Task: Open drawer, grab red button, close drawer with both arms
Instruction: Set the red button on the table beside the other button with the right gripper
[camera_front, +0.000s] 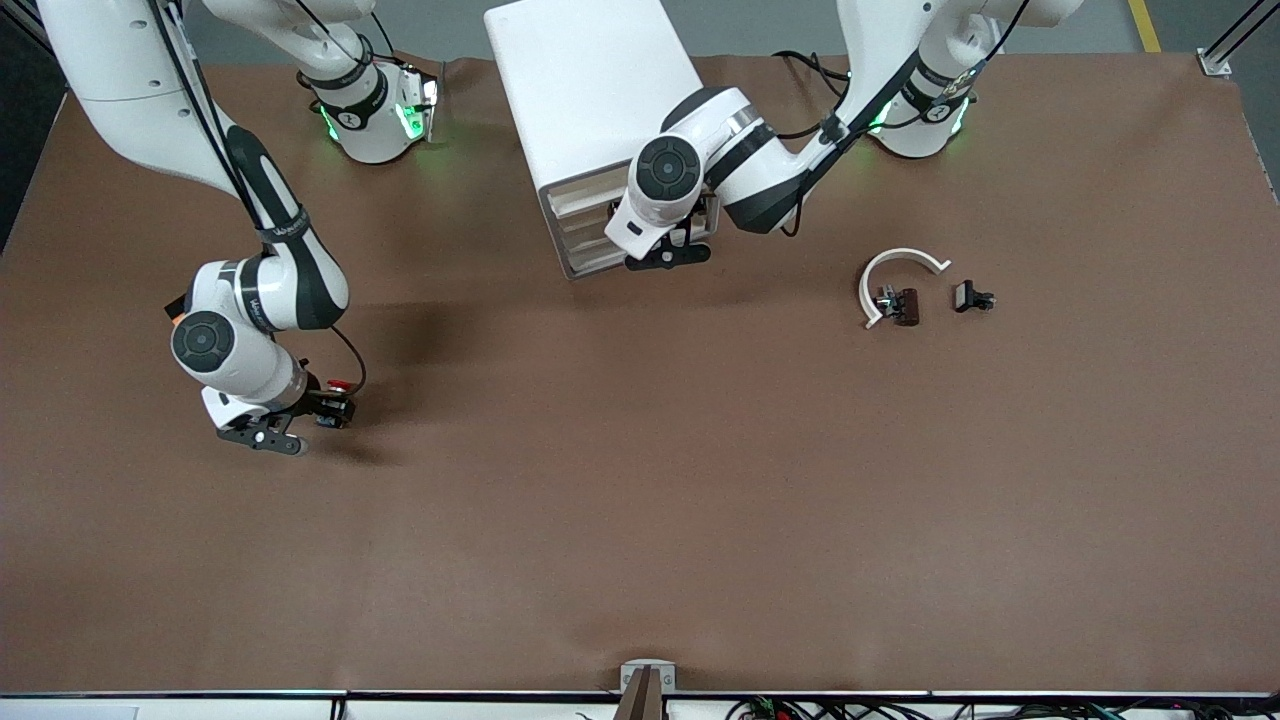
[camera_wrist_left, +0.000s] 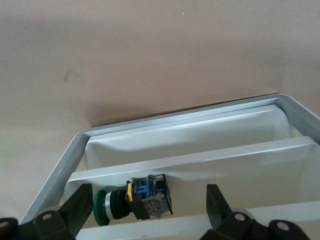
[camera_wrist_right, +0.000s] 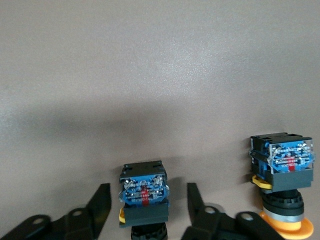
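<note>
A button (camera_wrist_right: 144, 192) with a black-and-blue body lies on the brown table between the fingers of my right gripper (camera_wrist_right: 147, 187). That gripper is open, with a gap on each side of the button, whose cap is hidden. The right gripper (camera_front: 262, 438) is low over the table toward the right arm's end, and a small red cap (camera_front: 341, 384) shows beside that hand. My left gripper (camera_front: 668, 255) is at the front of the white cabinet (camera_front: 590, 90). The left gripper (camera_wrist_left: 150, 186) is open over a white drawer (camera_wrist_left: 150, 125) that holds a green-capped button (camera_wrist_left: 135, 200).
A second button (camera_wrist_right: 282, 175) with an orange-yellow cap lies on the table beside the right gripper. Toward the left arm's end lie a white curved piece (camera_front: 900, 265) and two small dark parts (camera_front: 903, 306) (camera_front: 972, 297).
</note>
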